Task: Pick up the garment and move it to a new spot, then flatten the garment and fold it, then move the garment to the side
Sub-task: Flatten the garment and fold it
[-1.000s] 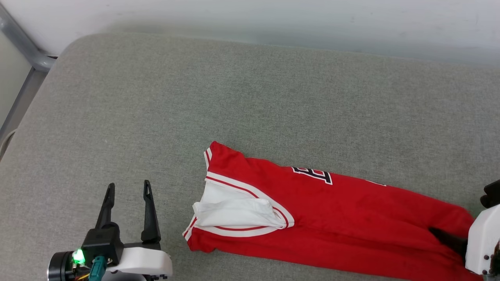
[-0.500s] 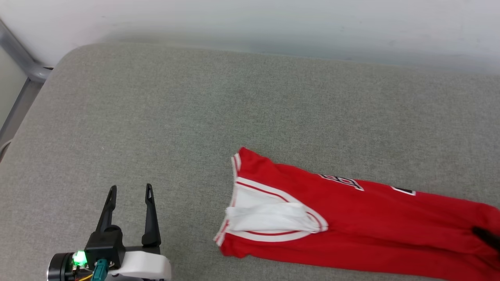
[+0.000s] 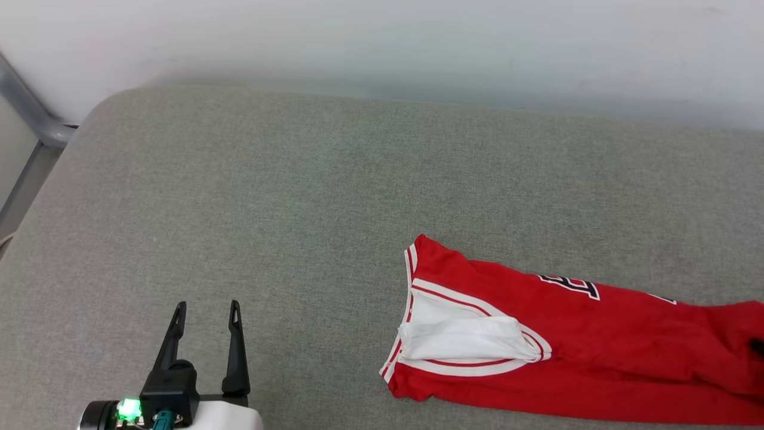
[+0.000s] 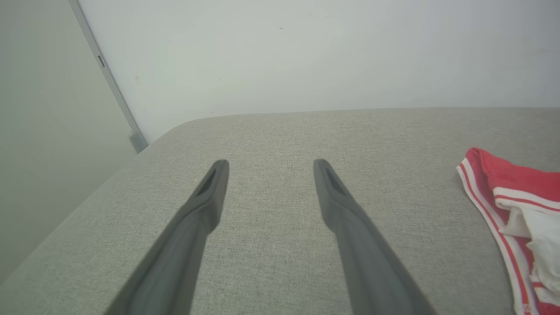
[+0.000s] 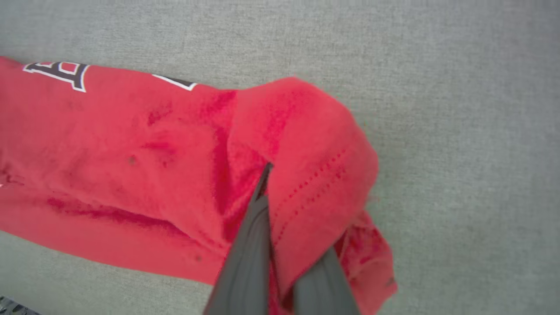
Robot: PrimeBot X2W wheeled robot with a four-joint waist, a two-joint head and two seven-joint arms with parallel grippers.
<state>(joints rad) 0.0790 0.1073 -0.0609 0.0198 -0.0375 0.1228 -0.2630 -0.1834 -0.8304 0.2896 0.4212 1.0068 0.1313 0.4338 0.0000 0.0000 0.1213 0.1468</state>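
Observation:
The garment (image 3: pixel 597 352) is a red jersey folded into a long strip on the grey cushion at the lower right, its striped collar and a white sleeve (image 3: pixel 459 337) facing left. Part of the black print (image 3: pixel 570 283) shows along its far edge. My right gripper (image 5: pixel 280 192) is shut on the garment's (image 5: pixel 131 162) bunched right end, with cloth draped over one finger. My left gripper (image 3: pixel 207 307) stands open over bare cushion, well to the left of the collar, and holds nothing. In the left wrist view the left gripper (image 4: pixel 271 165) points at the wall, with the garment's collar (image 4: pixel 490 183) off to the right.
The grey cushion (image 3: pixel 298 197) has a rounded far-left corner, and a white wall (image 3: pixel 418 42) runs along its back. A grey metal bar (image 3: pixel 30 113) stands beyond the left edge.
The garment has slid to the right along the cushion, pulled by my right gripper, which has passed the head view's right edge. The head view has tilted a little. The left gripper stays open.

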